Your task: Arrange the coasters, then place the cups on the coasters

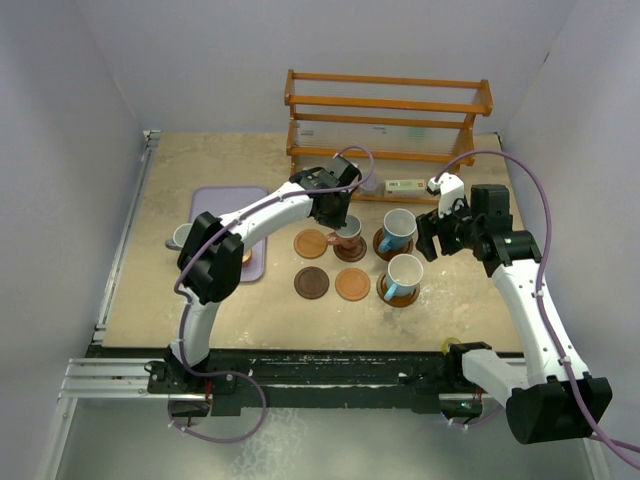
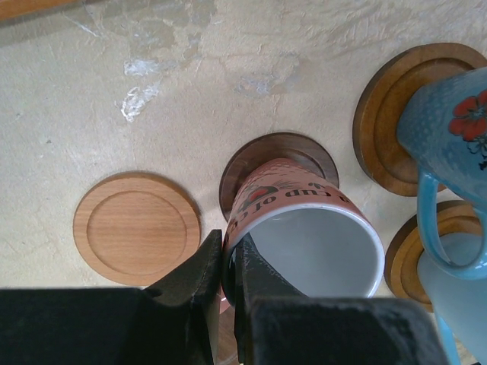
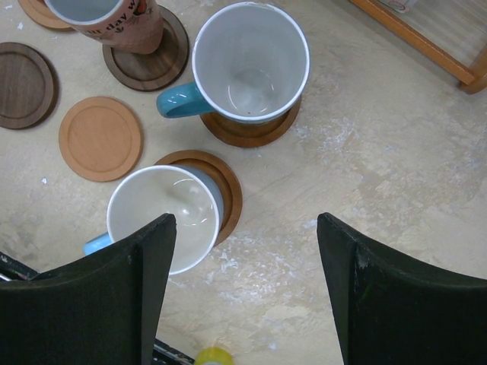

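Seen from above, six coasters lie in two rows of three on the desk (image 1: 150,290). The left claw (image 1: 338,222) is down at the reddish cup (image 1: 349,236), over the middle of the back row. The far blue cup (image 1: 398,230) and the near blue cup (image 1: 405,272) each stand on a coaster at the right end of a row, and the right claw (image 1: 432,235) hangs just beside them. An olive-grey cup (image 1: 183,237) sits at the left edge of the lavender tray (image 1: 215,200).

The left wrist view has the left claw (image 2: 228,255) pinched tight on the reddish cup's (image 2: 304,228) wall, one finger inside and one outside. The cup is over the dark coaster (image 2: 278,148); it probably rests there, though the base is hidden. A light coaster (image 2: 137,226) lies bare just to the left.

In the right wrist view the right claw (image 3: 245,228) stands wide apart with nothing in it, above bare desk beside the near blue cup (image 3: 163,217) and the far blue cup (image 3: 251,61).
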Robot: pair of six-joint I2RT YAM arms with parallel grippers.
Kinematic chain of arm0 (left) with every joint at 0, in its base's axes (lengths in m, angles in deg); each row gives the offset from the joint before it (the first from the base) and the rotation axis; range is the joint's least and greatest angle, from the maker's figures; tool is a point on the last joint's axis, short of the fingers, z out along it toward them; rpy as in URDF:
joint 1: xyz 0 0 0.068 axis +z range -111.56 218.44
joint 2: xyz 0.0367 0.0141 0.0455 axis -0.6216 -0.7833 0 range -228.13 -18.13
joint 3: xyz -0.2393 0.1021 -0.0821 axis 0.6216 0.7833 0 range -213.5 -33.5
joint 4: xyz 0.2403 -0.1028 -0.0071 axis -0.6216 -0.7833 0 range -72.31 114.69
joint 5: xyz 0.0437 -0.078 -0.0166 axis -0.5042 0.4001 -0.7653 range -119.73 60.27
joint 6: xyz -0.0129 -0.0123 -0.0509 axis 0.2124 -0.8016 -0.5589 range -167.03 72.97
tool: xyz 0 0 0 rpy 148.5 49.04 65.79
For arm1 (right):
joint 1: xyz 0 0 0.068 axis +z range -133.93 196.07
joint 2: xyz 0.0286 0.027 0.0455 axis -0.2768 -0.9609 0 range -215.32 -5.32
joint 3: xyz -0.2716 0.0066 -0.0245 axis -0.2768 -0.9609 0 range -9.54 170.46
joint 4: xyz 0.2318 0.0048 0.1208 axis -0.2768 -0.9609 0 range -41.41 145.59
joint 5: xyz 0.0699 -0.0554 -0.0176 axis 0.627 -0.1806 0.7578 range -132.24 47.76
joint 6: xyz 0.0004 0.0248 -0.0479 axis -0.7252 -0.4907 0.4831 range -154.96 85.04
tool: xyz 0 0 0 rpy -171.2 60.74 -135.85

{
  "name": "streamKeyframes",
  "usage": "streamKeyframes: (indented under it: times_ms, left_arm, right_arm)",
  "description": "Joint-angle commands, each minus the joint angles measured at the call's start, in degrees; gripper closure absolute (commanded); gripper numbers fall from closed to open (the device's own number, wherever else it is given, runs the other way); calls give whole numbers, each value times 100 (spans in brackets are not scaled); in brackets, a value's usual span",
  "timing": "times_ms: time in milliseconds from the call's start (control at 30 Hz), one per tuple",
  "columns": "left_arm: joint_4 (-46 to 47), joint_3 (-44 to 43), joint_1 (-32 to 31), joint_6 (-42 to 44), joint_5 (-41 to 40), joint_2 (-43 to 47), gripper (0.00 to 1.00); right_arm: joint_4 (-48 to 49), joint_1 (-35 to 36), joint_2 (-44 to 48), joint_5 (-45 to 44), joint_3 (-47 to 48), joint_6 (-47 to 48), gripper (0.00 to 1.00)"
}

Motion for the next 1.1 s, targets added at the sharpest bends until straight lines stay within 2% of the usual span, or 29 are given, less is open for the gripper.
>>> streamKeyframes:
  times_ms: [0, 500, 967, 1067]
  left_arm:
    - [166, -307, -31, -211, -7, -31, 97]
    - [211, -149, -84, -292, 42, -14, 96]
    - [315, 85, -113, -248, 55, 105, 91]
    - [319, 99, -111, -236, 53, 131, 86]
  right_arm:
    - [93, -38, 133, 213, 0, -34, 23]
    - [80, -34, 150, 258, 1, -15, 23]
    - [79, -34, 164, 276, -3, -7, 23]
    - [81, -34, 170, 266, 1, -6, 23]
